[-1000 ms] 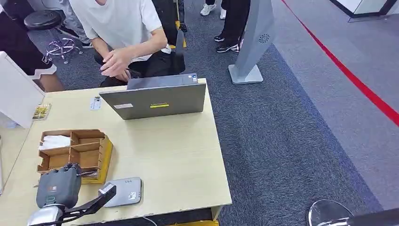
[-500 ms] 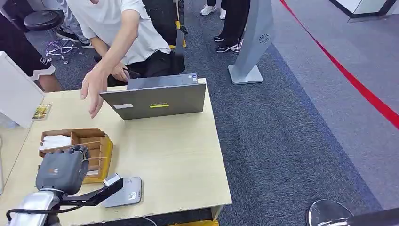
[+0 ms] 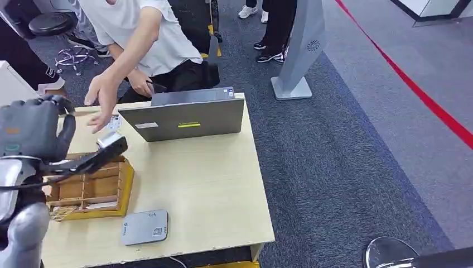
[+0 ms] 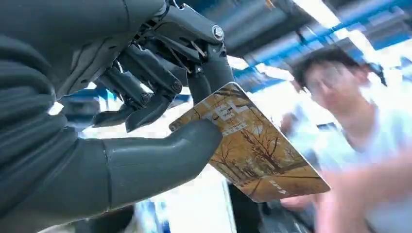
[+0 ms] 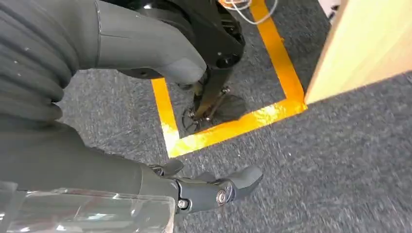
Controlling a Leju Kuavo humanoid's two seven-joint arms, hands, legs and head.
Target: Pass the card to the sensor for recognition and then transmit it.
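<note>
Pinching the card (image 4: 252,155) between thumb and fingers (image 4: 214,73), my left hand (image 3: 33,131) hangs above the table (image 3: 206,184) toward a person's hand (image 3: 103,100); my right hand (image 5: 194,189) hangs empty, fingers apart.

Soft, even light falls on the pale wooden tabletop (image 3: 212,184) with faint shadows, while bright ceiling lights glare behind the sharp tree-printed yellow card (image 4: 257,155) and the person (image 4: 359,145) looks blurry.
</note>
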